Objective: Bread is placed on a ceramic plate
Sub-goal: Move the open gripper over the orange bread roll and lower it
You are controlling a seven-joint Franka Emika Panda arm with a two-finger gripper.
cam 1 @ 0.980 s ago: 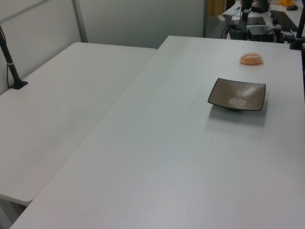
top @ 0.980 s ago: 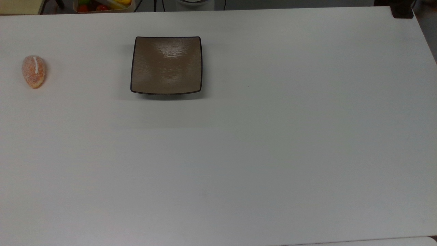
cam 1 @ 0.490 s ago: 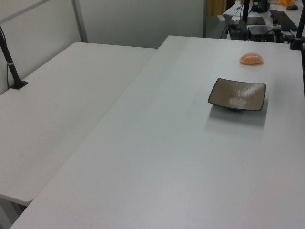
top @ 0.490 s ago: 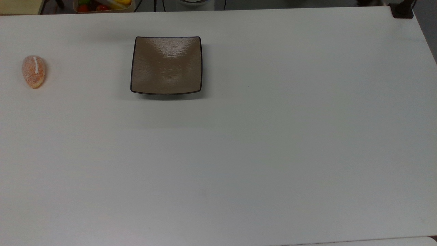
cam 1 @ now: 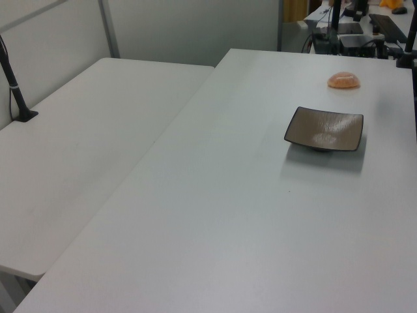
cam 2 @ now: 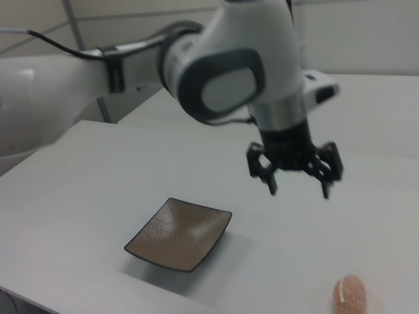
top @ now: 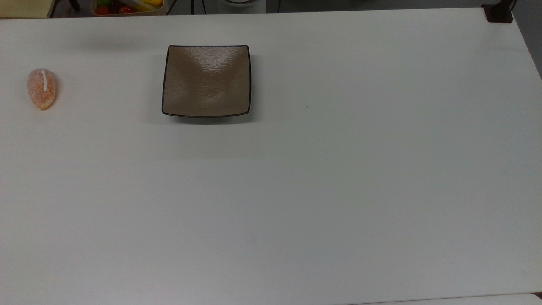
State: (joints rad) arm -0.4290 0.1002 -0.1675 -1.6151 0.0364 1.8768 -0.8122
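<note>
One bread [top: 42, 89] lies on the white tabletop [top: 322, 178] well apart from the one bare ceramic plate [top: 206, 80], at its nine o'clock in the top view, while the one end effector [cam 2: 296, 188] hangs above, fingers spread wide, holding nothing.

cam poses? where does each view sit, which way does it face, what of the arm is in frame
Top view: overhead, looking straight down on the table; bread at the top view's left, ceramic plate right of it.
Left view: raised, off a table corner, looking along it; bread beyond plate.
Right view: low, close, opposite side; arm and open gripper hang above the table, bread nearer than plate.
All three share bread and plate.
</note>
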